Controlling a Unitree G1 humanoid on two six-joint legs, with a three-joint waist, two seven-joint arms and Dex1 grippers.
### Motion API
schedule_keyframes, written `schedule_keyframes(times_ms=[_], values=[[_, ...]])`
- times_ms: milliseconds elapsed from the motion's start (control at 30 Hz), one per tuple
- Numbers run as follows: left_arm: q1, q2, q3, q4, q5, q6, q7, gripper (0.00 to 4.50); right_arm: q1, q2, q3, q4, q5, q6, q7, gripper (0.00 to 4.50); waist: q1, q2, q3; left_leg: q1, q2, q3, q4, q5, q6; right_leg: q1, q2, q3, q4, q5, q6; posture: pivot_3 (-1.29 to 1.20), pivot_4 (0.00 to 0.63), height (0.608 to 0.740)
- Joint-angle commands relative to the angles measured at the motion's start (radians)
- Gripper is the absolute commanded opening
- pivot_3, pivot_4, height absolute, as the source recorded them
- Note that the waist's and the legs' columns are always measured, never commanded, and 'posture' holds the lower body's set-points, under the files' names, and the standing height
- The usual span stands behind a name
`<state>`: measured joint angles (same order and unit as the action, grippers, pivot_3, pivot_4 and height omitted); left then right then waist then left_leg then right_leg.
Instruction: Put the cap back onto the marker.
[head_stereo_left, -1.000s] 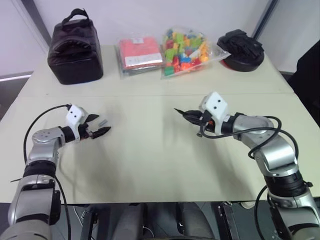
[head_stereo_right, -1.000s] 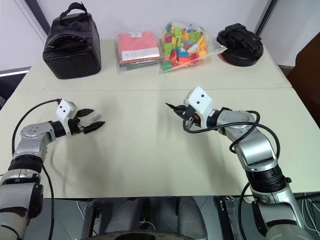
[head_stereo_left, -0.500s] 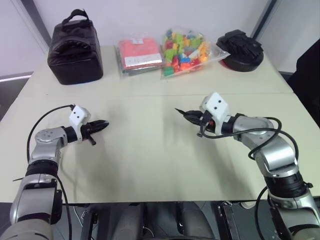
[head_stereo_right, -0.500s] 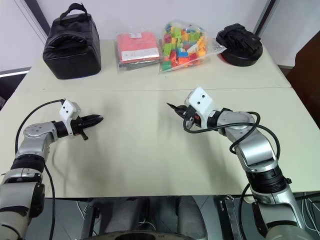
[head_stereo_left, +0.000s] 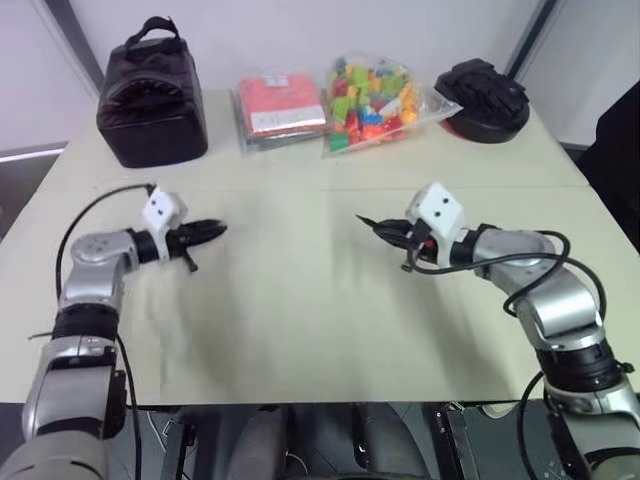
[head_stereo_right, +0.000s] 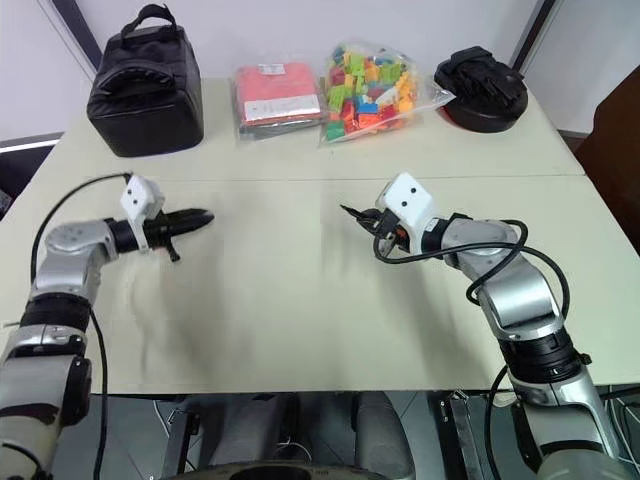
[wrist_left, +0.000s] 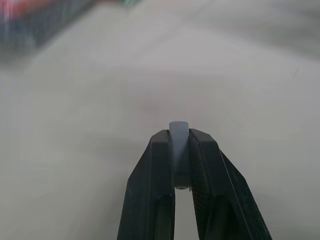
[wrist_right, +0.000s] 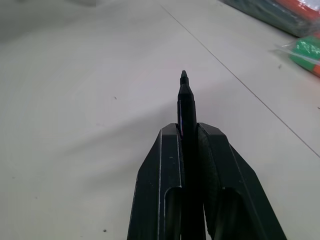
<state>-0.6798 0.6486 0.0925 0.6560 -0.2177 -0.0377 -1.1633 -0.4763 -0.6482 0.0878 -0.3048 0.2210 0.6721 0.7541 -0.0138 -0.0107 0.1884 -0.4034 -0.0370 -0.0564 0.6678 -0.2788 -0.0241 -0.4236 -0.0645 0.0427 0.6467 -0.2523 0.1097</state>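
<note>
My left gripper (head_stereo_left: 205, 233) hovers above the left side of the table, shut on the cap (wrist_left: 178, 131), a stubby grey tube pinched between its black fingertips with its end poking out. My right gripper (head_stereo_left: 385, 231) hangs above the middle right of the table, shut on the marker (wrist_right: 184, 102). The slim black marker sticks out past the fingertips, its pointed tip (head_stereo_left: 361, 218) aimed left toward the other gripper. A wide stretch of bare tabletop separates cap and marker tip.
Along the far edge of the cream table (head_stereo_left: 300, 320) stand a black bag (head_stereo_left: 150, 95), a red flat packet (head_stereo_left: 278, 108), a clear bag of coloured bricks (head_stereo_left: 375, 95) and a black object on a red base (head_stereo_left: 487, 92).
My left gripper closed on the cap that lay on the table and lifted it, moving up and to the right. The right gripper with the marker stayed still.
</note>
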Motion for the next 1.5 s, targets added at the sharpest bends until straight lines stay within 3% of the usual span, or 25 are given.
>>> schedule_keyframes(times_ms=[33,233,433,567,967,1500], values=[[-0.009,0.013,0.005,-0.077,-0.036,0.047,-0.029,0.06,-0.019,-0.008,-0.029,-0.005,0.008,-0.027,0.0,0.0,-0.006,0.0,0.0,-0.001,0.0,0.0,0.0,0.0,0.0,-0.002,0.0,0.0,0.0,0.0,0.0,0.0,0.15,0.74],[-0.019,-0.003,-0.017,-0.15,-0.037,0.078,-0.052,0.06,-0.013,-0.019,-0.026,-0.017,0.013,-0.033,0.016,0.0,-0.004,0.0,0.0,-0.003,0.001,0.001,0.0,0.0,-0.001,-0.004,0.001,0.001,0.001,0.0,0.0,0.0,0.15,0.74],[-0.084,-0.022,-0.084,-0.208,-0.03,0.095,-0.137,0.06,-0.058,-0.128,-0.009,0.001,0.021,-0.106,0.17,0.0,0.003,0.0,0.0,-0.004,-0.001,0.0,0.002,0.001,0.0,-0.003,0.0,0.0,0.001,0.0,0.0,0.0,0.15,0.74],[-0.204,-0.056,-0.172,-0.181,0.0,0.054,-0.24,0.06,-0.163,-0.2,0.042,0.089,-0.023,-0.225,0.291,0.0,-0.001,0.0,0.0,-0.004,-0.001,0.0,0.002,0.001,0.0,-0.004,0.002,0.0,0.001,0.0,0.0,0.0,0.15,0.74],[-0.339,-0.203,-0.26,-0.002,0.061,-0.114,-0.275,0.06,-0.251,-0.147,0.132,0.189,-0.1,-0.344,0.351,0.0,-0.002,0.0,0.0,-0.005,-0.001,0.001,0.002,0.001,0.0,-0.004,0.002,0.001,0.001,0.0,0.0,0.0,0.15,0.74],[-0.368,-0.278,-0.269,0.087,0.093,-0.183,-0.26,0.06,-0.255,-0.116,0.123,0.168,-0.107,-0.325,0.344,0.0,-0.001,0.0,0.0,-0.005,-0.001,0.001,0.002,0.001,-0.001,-0.004,0.002,0.001,0.001,0.0,0.0,0.0,0.15,0.74]])
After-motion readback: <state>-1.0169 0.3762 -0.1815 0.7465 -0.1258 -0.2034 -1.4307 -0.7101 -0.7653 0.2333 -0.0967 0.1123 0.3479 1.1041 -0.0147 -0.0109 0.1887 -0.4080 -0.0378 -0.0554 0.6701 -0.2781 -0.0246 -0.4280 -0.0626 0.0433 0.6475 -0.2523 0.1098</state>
